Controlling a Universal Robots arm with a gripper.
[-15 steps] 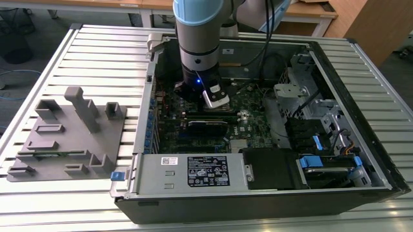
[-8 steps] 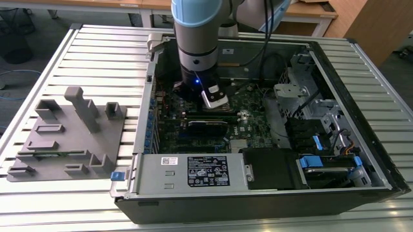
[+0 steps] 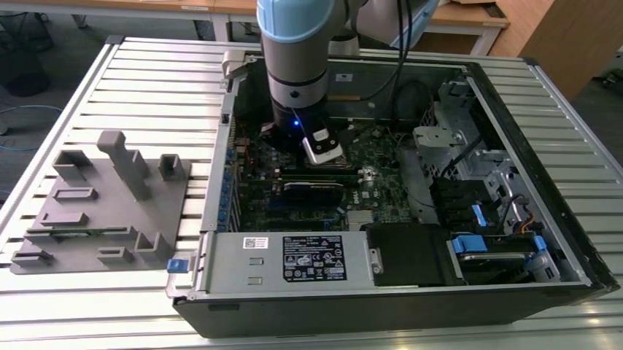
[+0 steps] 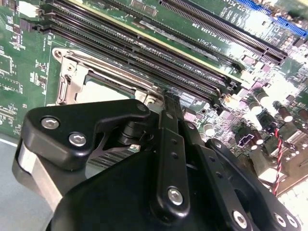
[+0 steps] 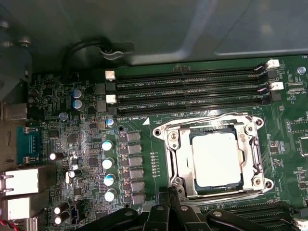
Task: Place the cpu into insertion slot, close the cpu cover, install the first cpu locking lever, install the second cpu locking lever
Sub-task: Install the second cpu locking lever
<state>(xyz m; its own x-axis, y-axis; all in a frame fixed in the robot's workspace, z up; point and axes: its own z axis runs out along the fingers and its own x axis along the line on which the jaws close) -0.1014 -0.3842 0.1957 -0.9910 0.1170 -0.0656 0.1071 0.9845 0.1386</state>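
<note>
A: Exterior view first: the arm is reaching down into the open computer case, hanging over the green circuit board.

B: And the claw?

A: In the second wrist view the gripper is sitting right at the edge of the insertion slot; its fingers are pressed together.

B: Where's the chip?

A: In the first wrist view the cpu is lying flat inside the insertion slot, the cpu cover framing it, beside the long black memory slots.
</note>
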